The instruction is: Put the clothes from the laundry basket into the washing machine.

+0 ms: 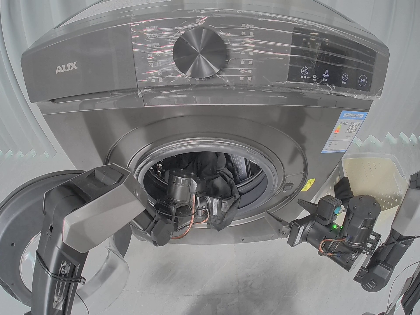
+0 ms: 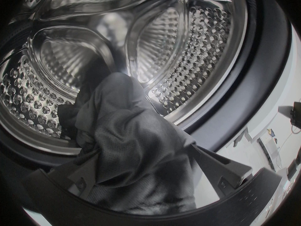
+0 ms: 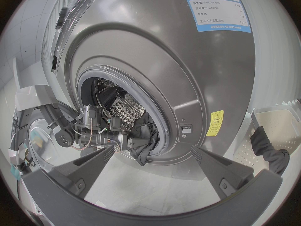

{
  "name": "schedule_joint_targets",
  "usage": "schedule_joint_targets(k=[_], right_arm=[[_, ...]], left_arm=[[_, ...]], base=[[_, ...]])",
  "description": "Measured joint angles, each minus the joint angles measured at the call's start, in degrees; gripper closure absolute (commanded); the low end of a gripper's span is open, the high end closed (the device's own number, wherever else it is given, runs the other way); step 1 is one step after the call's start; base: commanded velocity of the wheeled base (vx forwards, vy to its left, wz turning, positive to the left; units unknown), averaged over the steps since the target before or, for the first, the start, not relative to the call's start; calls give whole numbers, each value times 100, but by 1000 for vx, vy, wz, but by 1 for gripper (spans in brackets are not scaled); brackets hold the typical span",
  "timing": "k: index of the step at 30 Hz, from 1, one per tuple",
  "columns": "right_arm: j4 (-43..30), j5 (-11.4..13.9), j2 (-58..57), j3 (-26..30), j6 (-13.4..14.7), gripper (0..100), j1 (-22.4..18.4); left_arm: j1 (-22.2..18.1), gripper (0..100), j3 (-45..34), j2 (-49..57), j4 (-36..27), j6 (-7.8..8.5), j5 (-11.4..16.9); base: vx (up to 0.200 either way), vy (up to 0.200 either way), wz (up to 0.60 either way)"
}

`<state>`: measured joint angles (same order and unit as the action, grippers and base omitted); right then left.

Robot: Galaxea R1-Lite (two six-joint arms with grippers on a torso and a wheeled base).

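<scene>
The washing machine (image 1: 205, 123) stands with its round door swung out to the left. My left gripper (image 2: 145, 149) is at the drum mouth (image 1: 262, 162), fingers (image 2: 219, 170) spread open. A dark grey garment (image 2: 134, 135) bunches between them, reaching into the steel drum (image 2: 182, 47) and hanging over the lower lip (image 1: 221, 217). More dark cloth (image 1: 210, 160) lies inside the drum. My right gripper (image 1: 288, 215) is low in front of the machine's right side, open and empty. The cream laundry basket (image 1: 376, 176) stands on the right, a dark garment (image 3: 269, 148) draped over its rim.
The open door (image 1: 22, 224) hangs at drum height on the far left, behind my left arm. Pale floor (image 1: 227, 267) stretches in front of the machine. A white curtain or wall panel (image 1: 17, 123) runs behind it.
</scene>
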<state>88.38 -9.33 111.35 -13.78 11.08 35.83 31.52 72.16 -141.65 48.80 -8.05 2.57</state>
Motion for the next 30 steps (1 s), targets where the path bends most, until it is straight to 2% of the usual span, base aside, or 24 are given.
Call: schedule_joint_targets(k=[2, 3, 13, 18, 27, 30], right_arm=[[0, 2, 0, 0, -2, 0, 0], [0, 0, 0, 0, 0, 0, 0], [0, 0, 0, -11, -2, 0, 6], [0, 0, 0, -13, 0, 0, 6], [0, 0, 4, -15, 0, 0, 9], [0, 0, 6, -13, -2, 0, 5]], left_arm=[[39, 0, -80, 11, -13, 24, 21], [44, 100, -102, 9, -17, 26, 24], [37, 100, -57, -71, -2, 57, 16], [9, 100, 293, -112, 82, 20, -48], [-239, 100, 1613, -418, 416, -18, -602], [-333, 100, 1805, -528, 449, -24, -673]], base=[[0, 0, 0], [0, 0, 0], [0, 0, 0], [0, 0, 0], [0, 0, 0], [0, 0, 0]])
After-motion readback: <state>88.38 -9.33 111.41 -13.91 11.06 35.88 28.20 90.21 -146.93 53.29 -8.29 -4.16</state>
